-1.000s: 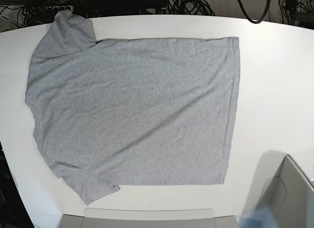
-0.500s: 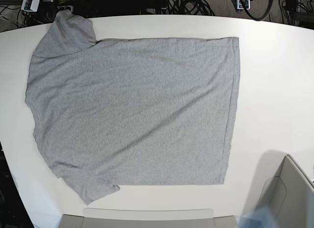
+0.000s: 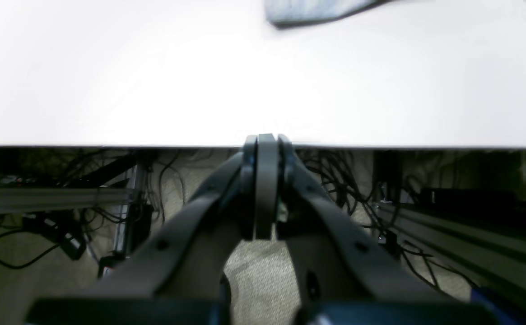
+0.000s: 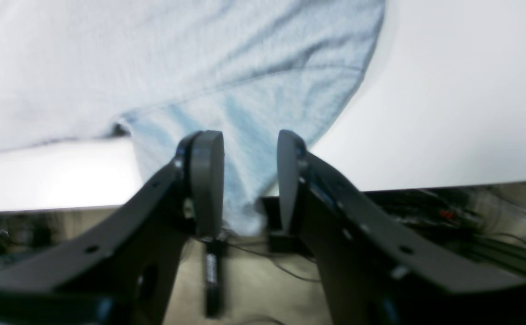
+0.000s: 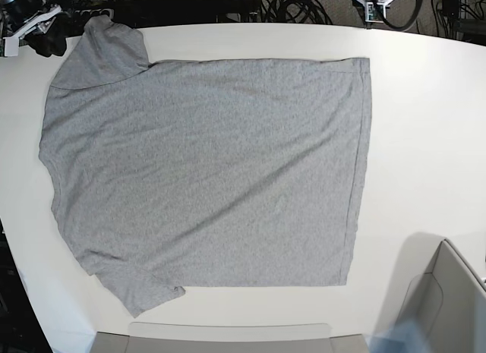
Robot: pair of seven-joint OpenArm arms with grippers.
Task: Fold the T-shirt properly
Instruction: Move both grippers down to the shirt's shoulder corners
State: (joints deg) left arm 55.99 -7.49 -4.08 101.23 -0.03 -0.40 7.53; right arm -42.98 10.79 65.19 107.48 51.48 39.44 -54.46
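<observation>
Left hand closed, right hand agape

1. No lettering, label, brand mark or number can be read in any of the three views.
2. The grey T-shirt lies with a plain side up on the white table; no print shows on the cloth.
3. The dark fingers seen from the right wrist carry no legible marking, and that view is blurred.
4. The grey box at the table's edge shows no readable sign.
</observation>
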